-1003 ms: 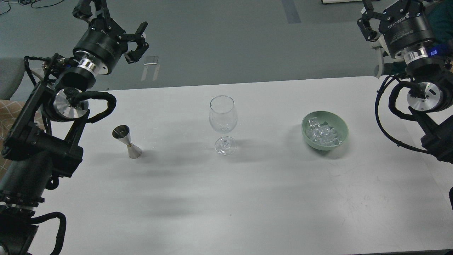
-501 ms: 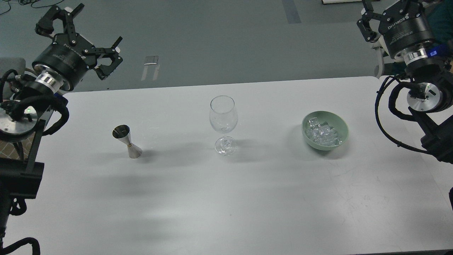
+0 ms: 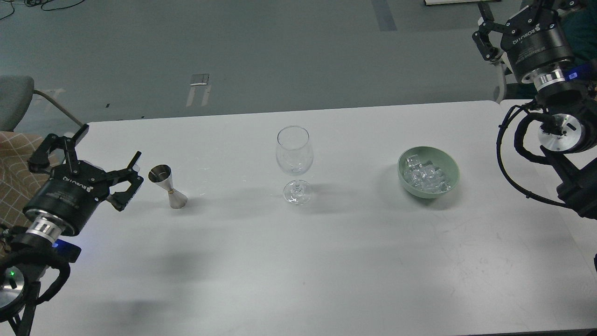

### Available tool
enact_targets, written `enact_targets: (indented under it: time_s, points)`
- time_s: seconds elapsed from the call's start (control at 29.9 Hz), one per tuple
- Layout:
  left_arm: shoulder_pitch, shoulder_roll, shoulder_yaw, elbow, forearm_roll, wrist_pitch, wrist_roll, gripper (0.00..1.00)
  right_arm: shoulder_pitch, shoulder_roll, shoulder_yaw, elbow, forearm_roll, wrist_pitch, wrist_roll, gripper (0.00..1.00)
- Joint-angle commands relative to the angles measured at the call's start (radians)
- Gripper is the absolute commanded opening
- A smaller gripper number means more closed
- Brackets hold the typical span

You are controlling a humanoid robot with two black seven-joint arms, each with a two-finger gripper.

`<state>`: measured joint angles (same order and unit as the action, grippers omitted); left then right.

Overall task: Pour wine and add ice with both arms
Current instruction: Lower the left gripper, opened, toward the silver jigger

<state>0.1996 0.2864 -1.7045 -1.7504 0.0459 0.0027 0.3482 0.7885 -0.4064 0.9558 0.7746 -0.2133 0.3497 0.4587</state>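
Note:
An empty clear wine glass (image 3: pixel 294 156) stands upright at the middle of the white table (image 3: pixel 298 261). A small steel jigger (image 3: pixel 168 186) stands to its left. A pale green bowl (image 3: pixel 454 173) to the right holds several clear ice cubes (image 3: pixel 423 178). My left gripper (image 3: pixel 111 144) is open and empty, well above the table's left edge, its fingers pointing toward the jigger and just left of it. My right gripper (image 3: pixel 506 9) is open and empty, high at the back right, beyond the table and partly cut off by the top edge.
A grey chair (image 3: pixel 16 100) and a patterned cushion (image 3: pixel 14 163) stand off the table's left side. Grey floor lies behind the table's back edge. My right arm's cables (image 3: pixel 506 154) loop over the table's right edge.
My left arm has swung down and to the left, from high at the back left to a lower spot still well above the table. Its gripper stays open. My right gripper has shifted slightly down.

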Motion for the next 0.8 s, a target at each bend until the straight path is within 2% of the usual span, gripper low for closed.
enact_targets:
  time_s: [0.0, 0.17, 0.3, 0.43, 0.77]
  points:
    - [0.044, -0.056, 0.014, 0.002, 0.012, -0.004, 0.000, 0.96, 0.000, 0.000, 0.000, 0.000, 0.000, 0.000, 0.000, 1.00]
    - [0.052, -0.121, 0.020, 0.040, 0.035, -0.010, -0.002, 0.96, -0.005, 0.000, -0.002, 0.000, -0.001, 0.000, 0.000, 1.00]
    - [0.052, -0.154, 0.048, 0.088, 0.095, -0.070, -0.003, 0.96, -0.015, 0.000, 0.000, 0.002, -0.001, 0.000, 0.000, 1.00]
    - [0.046, -0.184, 0.057, 0.169, 0.144, -0.092, -0.011, 0.96, -0.025, -0.002, -0.002, 0.015, -0.001, 0.000, 0.000, 1.00]
    - [-0.055, -0.240, 0.042, 0.356, 0.180, -0.122, -0.035, 0.98, -0.049, -0.035, -0.002, 0.043, -0.001, 0.000, 0.000, 1.00]
